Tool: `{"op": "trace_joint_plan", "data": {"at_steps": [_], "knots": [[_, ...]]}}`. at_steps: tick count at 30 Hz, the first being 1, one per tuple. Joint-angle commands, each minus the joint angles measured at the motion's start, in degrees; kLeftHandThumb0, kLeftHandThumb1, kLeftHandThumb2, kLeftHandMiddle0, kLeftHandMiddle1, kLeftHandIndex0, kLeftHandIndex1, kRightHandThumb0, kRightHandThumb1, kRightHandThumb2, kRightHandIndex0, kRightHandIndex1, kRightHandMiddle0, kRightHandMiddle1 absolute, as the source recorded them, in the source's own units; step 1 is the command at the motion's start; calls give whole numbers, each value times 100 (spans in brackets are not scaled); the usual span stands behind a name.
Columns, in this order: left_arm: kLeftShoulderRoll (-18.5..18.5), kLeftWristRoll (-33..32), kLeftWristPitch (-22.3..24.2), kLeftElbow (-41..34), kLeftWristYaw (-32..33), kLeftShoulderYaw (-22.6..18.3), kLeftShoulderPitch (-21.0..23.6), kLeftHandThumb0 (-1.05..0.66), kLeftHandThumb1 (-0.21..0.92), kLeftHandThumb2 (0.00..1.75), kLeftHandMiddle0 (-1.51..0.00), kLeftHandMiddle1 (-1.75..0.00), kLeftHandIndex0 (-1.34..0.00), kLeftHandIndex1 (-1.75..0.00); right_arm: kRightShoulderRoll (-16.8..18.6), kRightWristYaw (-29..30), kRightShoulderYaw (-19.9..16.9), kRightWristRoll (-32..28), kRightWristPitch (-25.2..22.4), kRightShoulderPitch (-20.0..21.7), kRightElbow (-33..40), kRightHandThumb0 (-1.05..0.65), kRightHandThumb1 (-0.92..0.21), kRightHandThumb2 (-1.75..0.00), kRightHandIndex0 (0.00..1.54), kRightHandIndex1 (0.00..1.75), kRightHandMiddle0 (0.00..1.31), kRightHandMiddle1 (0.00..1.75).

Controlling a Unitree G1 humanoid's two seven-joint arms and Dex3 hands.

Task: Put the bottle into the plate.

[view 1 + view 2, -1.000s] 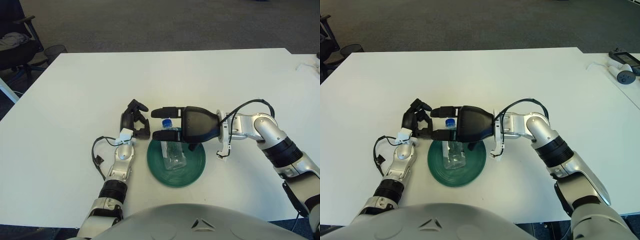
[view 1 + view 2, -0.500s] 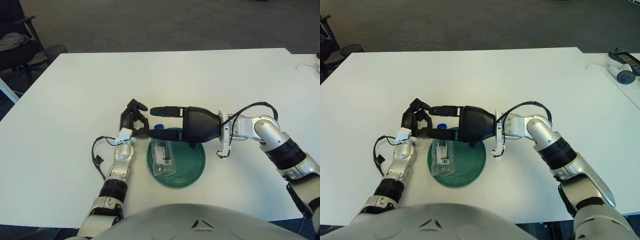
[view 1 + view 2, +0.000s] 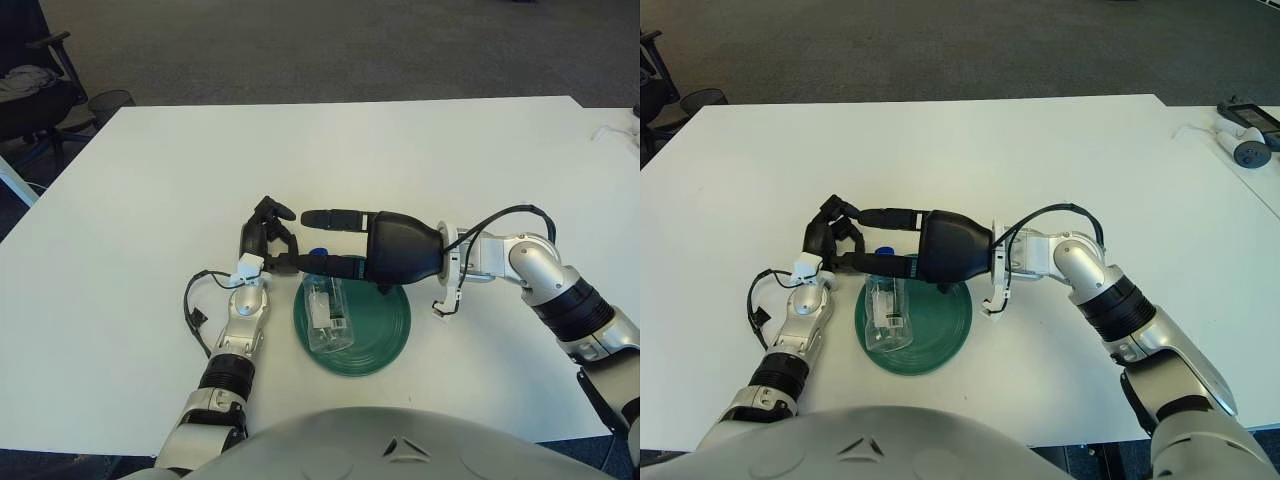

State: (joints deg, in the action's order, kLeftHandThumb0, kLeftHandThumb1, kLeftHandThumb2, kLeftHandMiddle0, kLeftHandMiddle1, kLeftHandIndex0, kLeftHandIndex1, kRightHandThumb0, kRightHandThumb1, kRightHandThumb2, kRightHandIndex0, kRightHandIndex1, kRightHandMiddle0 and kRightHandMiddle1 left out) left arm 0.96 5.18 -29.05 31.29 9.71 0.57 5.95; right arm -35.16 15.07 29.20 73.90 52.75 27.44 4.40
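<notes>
A clear plastic bottle (image 3: 328,312) with a blue cap (image 3: 319,254) lies on its side in the left half of the green plate (image 3: 385,322), cap pointing away from me. My right hand (image 3: 297,240) reaches in from the right and hovers over the plate's far rim. Its fingers are spread wide and hold nothing; the lower finger (image 3: 322,265) crosses just over the cap. My left hand (image 3: 268,235) shows beside the plate's left rim, fingers loosely bent and holding nothing.
The white table (image 3: 180,160) stretches far to the back and the left. A black office chair (image 3: 30,90) stands off the table's far left corner. A white device with a cable (image 3: 1243,140) lies at the far right edge.
The bottle shifted a little to the left on the plate, lying flat. My right fingers spread apart and the hand rose slightly. My left hand stayed put.
</notes>
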Motion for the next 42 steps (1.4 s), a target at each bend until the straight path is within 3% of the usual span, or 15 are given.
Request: {"op": "trace_joint_plan", "data": {"at_steps": [1, 4, 7, 9, 10, 12, 15, 19, 29, 37, 42], "knots": [[-210, 117, 3, 485, -171, 39, -360, 0, -1, 167, -87, -168, -63, -175, 35, 14, -320, -773, 3, 630, -535, -32, -55, -110, 0, 0, 1, 5], [-260, 182, -56, 519, -180, 77, -347, 0, 1, 165, -86, -169, -61, -175, 77, -237, -511, -1679, 87, 978, -926, -30, -57, -112, 0, 0, 0, 9], [-225, 128, -2, 457, -216, 97, -382, 0, 2, 164, -85, -169, -60, -175, 349, -35, -620, -2408, 181, 979, -1522, -29, -62, -111, 0, 0, 0, 16], [-188, 81, 60, 418, -237, 102, -403, 0, 2, 164, -85, -169, -60, -175, 494, 103, -697, -2747, 249, 967, -1768, -33, -69, -103, 3, 1, 0, 29], [-156, 59, 106, 388, -216, 92, -417, 0, 3, 164, -85, -169, -60, -175, 729, 318, -804, -3048, 290, 961, -2087, -34, -71, -102, 4, 2, 0, 30], [-114, 22, 157, 373, -179, 64, -425, 0, 3, 164, -85, -169, -60, -175, 1057, 491, -957, -3591, 332, 959, -2593, -40, -76, -92, 12, 6, 0, 53], [-43, -26, 180, 363, -115, 20, -429, 0, 1, 165, -86, -169, -61, -175, 1351, 231, -1095, -4672, 317, 845, -2962, -45, -79, -86, 19, 10, 0, 71], [13, -70, 155, 337, -90, -20, -440, 0, -1, 168, -87, -169, -63, -175, 1627, -76, -1276, -5551, 19, 690, -3024, -51, -80, -80, 25, 14, 0, 84], [89, 9, 329, 25, -9, -50, -570, 0, -3, 170, -87, -171, -66, -175, 2310, -464, -1964, -6715, -1289, 254, -3065, -66, -84, -60, 18, 41, 0, 95], [92, 239, 646, -318, 144, 5, -703, 0, -4, 171, -88, -170, -66, -175, 2875, -723, -2379, -7292, -1633, 288, -3247, -57, -75, -74, 11, 68, 0, 106], [94, 305, 766, -446, 168, 18, -757, 0, -4, 171, -87, -171, -66, -175, 3094, -867, -2552, -7437, -1620, 165, -3442, -50, -72, -81, 11, 76, 0, 108]]}}
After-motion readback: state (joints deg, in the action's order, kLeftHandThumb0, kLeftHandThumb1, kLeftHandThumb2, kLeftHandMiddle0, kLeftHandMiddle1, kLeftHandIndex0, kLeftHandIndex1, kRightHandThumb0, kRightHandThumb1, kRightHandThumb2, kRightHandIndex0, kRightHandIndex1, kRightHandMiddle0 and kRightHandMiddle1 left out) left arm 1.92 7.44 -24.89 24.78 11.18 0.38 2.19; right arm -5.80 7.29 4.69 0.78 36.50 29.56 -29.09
